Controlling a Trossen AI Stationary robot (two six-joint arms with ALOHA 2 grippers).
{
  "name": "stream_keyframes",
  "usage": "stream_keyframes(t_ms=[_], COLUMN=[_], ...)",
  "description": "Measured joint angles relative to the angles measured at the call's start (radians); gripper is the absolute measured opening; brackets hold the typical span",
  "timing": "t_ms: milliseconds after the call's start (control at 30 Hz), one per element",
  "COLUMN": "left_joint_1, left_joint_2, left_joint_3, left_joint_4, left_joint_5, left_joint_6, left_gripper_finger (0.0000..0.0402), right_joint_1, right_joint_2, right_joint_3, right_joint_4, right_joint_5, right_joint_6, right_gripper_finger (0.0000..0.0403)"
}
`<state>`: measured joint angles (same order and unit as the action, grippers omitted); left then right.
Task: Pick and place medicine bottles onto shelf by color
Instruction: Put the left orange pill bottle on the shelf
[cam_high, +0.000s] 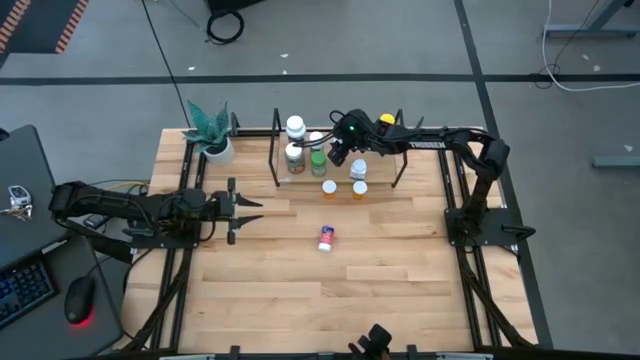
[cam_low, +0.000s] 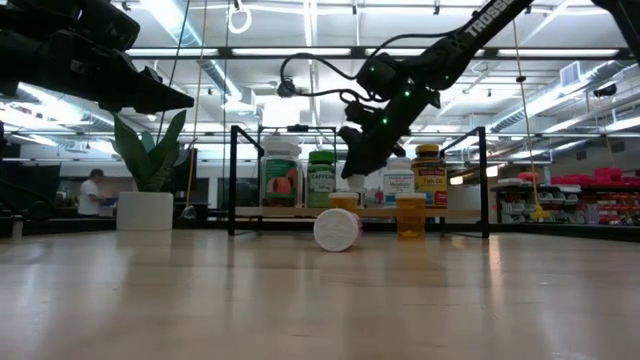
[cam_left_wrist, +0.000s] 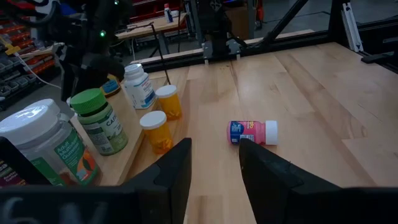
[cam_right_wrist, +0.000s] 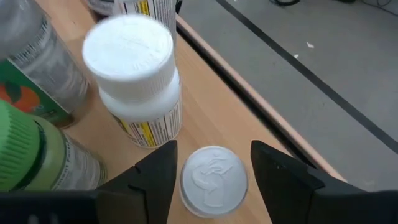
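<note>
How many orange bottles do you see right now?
2. One orange bottle and a second orange bottle stand side by side on the table, just in front of the shelf; others may be hidden.

Two dark, multi-jointed robot arms, matte black throughout: the right arm (cam_high: 470, 150) carries white block lettering along its link, a looping black cable and a small green light; the left arm (cam_high: 120, 208) ends in tapered black fingers (cam_left_wrist: 177, 171).

White, green and yellow-capped medicine bottles (cam_high: 295, 128) stand upright on the black wire shelf (cam_high: 275, 160). Two orange bottles (cam_high: 329, 188) stand in front. A red-blue bottle (cam_high: 326, 238) lies sideways, apart.
</note>
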<state>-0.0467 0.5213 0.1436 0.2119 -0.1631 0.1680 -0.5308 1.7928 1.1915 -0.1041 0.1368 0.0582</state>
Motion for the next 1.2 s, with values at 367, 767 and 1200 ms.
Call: stream_keyframes(t_ms=[367,767,1200], left_joint_1=[0.0,0.0,0.0], left_joint_2=[0.0,0.0,0.0], left_joint_3=[0.0,0.0,0.0], left_joint_4=[0.0,0.0,0.001], left_joint_5=[0.0,0.0,0.0], left_joint_6=[0.0,-0.048,-0.073], left_gripper_finger=[0.015,0.014,0.0151], right_joint_1=[0.069,0.277,0.376], right_joint_2=[-0.121,-0.158,-0.148], right_joint_3=[0.021,0.021,0.09], right_joint_4=[-0.03,-0.066,-0.179], right_joint_5=[-0.013,-0.079,-0.024], right_joint_6=[-0.017,-0.036,0.054], right_gripper_finger=[0.0213,0.0213,0.0213])
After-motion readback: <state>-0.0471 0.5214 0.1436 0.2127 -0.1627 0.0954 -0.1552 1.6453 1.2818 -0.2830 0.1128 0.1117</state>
